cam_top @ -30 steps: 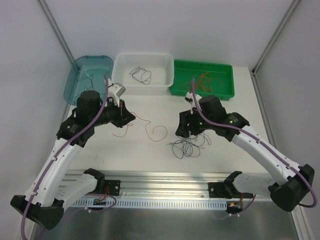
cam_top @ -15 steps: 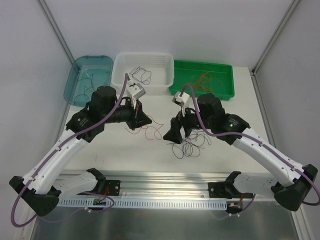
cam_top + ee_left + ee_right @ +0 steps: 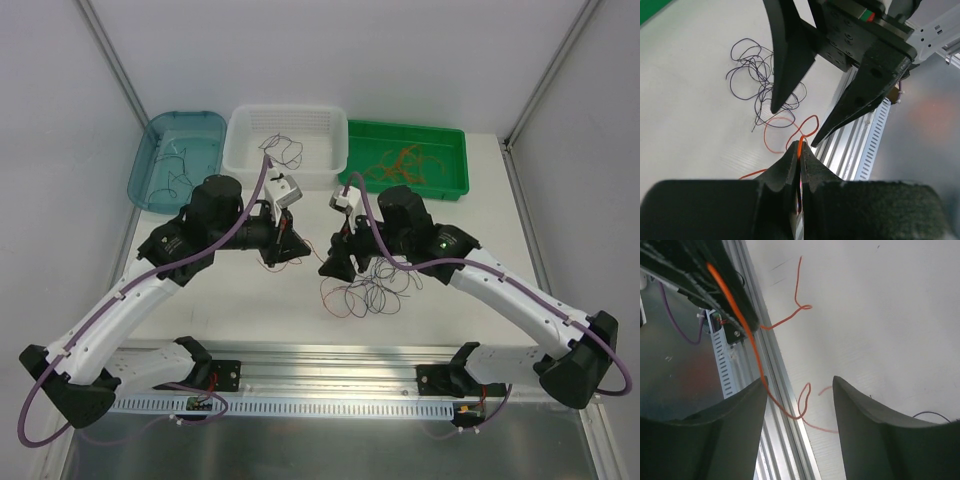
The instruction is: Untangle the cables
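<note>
When looking down from above, find the left tool (image 3: 292,250) and the right tool (image 3: 328,268) nose to nose over the middle of the worktop (image 3: 250,310), just beside the dark cables (image 3: 372,290) lying there in a loose curly heap. Leave the blue tray (image 3: 175,160), white basket (image 3: 285,140) and green tray (image 3: 405,165) at the far edge out of it for now, with a few strands in each. Move both arms low and slow, being this close together.

From the left wrist, see the left tool clenched on the orange cable (image 3: 801,146), pinched right at the fingertips, with a loop trailing down toward the dark heap. Grip firmly without tugging: probably too thin a strand to take a jerk. Note the right tool's two black fingers (image 3: 785,55) spread apart just ahead, straddling the loop and touching nothing visible. Cannot tell true crossing from mere nearness between orange and dark strands.

From the right wrist, see the right tool released and holding nothing, with the orange cable running down from the left tool, hugging one of the fingers (image 3: 715,435) and curling low into the gap. Shift sideways to centre the strand before closing, then close a little way along from the other pinch. Afterwards draw the two tools gently apart, lifting orange clear of the dark heap and stopping at any snag.
</note>
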### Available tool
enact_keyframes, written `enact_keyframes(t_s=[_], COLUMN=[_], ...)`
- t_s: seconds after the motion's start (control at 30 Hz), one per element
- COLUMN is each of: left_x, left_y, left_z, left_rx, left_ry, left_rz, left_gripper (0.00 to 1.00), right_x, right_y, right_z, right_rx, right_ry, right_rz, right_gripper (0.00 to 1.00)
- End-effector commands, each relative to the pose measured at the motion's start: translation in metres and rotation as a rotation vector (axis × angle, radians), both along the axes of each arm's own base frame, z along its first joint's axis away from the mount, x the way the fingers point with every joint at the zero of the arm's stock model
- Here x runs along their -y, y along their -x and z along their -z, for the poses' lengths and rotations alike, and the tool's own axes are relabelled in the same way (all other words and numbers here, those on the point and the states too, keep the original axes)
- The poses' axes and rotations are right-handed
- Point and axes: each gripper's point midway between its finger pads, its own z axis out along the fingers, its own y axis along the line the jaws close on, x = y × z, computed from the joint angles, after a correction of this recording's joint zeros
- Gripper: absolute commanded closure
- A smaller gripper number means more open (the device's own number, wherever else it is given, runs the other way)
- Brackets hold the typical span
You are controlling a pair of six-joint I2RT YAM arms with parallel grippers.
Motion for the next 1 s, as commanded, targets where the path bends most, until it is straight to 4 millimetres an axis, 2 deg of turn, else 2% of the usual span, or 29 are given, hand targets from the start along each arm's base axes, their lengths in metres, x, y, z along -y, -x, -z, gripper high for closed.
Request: enact_keyframes(t_s=[0.0, 0.03, 0.13, 0.17, 0.23, 0.27, 0.3, 0.4, 0.43, 0.5, 0.53, 0.63, 0.7, 0.73, 0.77, 0.8, 0.83, 0.87, 0.9, 0.97], left_x=[0.006, 0.004, 0.0, -0.001, -0.003, -0.004, -0.006, -0.009, -0.009, -0.013, -0.016, -0.025, -0.033, -0.036, -0.038, -0.042, -0.045, -0.048, -0.052, -0.055], left_y=[-0.003, -0.009, -0.015, -0.017, -0.02, -0.021, -0.022, -0.02, -0.02, -0.02, -0.022, -0.025, -0.03, -0.03, -0.035, -0.034, -0.036, -0.039, -0.039, -0.041], left_z=[-0.017, -0.013, -0.009, -0.004, 0.002, 0.004, 0.004, 0.009, 0.011, 0.008, 0.009, 0.004, -0.003, 0.002, 0.0, -0.001, 0.008, 0.009, 0.01, 0.027], left_rx=[0.072, 0.077, 0.074, 0.067, 0.055, 0.051, 0.056, 0.049, 0.047, 0.065, 0.077, 0.112, 0.144, 0.14, 0.161, 0.175, 0.169, 0.182, 0.19, 0.176], left_ry=[0.026, 0.011, -0.004, -0.014, -0.02, -0.022, -0.023, -0.023, -0.026, -0.019, -0.025, -0.015, -0.001, -0.005, 0.005, 0.015, 0.006, 0.008, 0.01, -0.021], left_rz=[0.029, -0.001, -0.054, -0.068, -0.096, -0.105, -0.122, -0.129, -0.133, -0.149, -0.172, -0.224, -0.282, -0.297, -0.323, -0.343, -0.361, -0.39, -0.405, -0.418], left_gripper=[1.0, 1.0, 1.0, 1.0, 1.0, 1.0, 0.95, 0.91, 0.89, 0.76, 0.61, 0.42, 0.34, 0.29, 0.19, 0.15, 0.1, 0.02, 0.01, 0.01], right_x=[-0.011, -0.009, -0.005, -0.004, 0.0, 0.002, 0.003, 0.007, 0.009, 0.015, 0.018, 0.032, 0.041, 0.047, 0.052, 0.058, 0.065, 0.07, 0.081, 0.09], right_y=[0.011, 0.011, 0.01, 0.01, 0.006, 0.004, 0.003, -0.001, -0.005, -0.011, -0.017, -0.034, -0.045, -0.051, -0.055, -0.061, -0.068, -0.074, -0.085, -0.095], right_z=[-0.013, -0.011, -0.008, -0.007, -0.006, -0.006, -0.01, -0.009, -0.015, -0.015, -0.021, -0.03, -0.037, -0.041, -0.052, -0.059, -0.065, -0.08, -0.087, -0.102], right_rx=[0.027, 0.026, 0.028, 0.029, 0.041, 0.046, 0.054, 0.063, 0.081, 0.081, 0.097, 0.13, 0.16, 0.176, 0.199, 0.215, 0.237, 0.265, 0.283, 0.311], right_ry=[-0.055, -0.055, -0.044, -0.04, -0.026, -0.02, -0.022, 0.002, 0.004, 0.028, 0.028, 0.034, 0.033, 0.039, 0.026, 0.026, 0.033, 0.016, 0.027, 0.016], right_rz=[-0.077, -0.073, -0.05, -0.043, -0.014, -0.003, 0.004, 0.028, 0.043, 0.079, 0.105, 0.187, 0.243, 0.281, 0.305, 0.337, 0.384, 0.416, 0.481, 0.537], right_gripper=[0.44, 0.56, 0.73, 0.85, 0.97, 0.99, 0.99, 0.99, 0.99, 0.99, 0.99, 0.99, 0.99, 0.99, 0.99, 0.99, 0.99, 0.99, 0.99, 0.99])
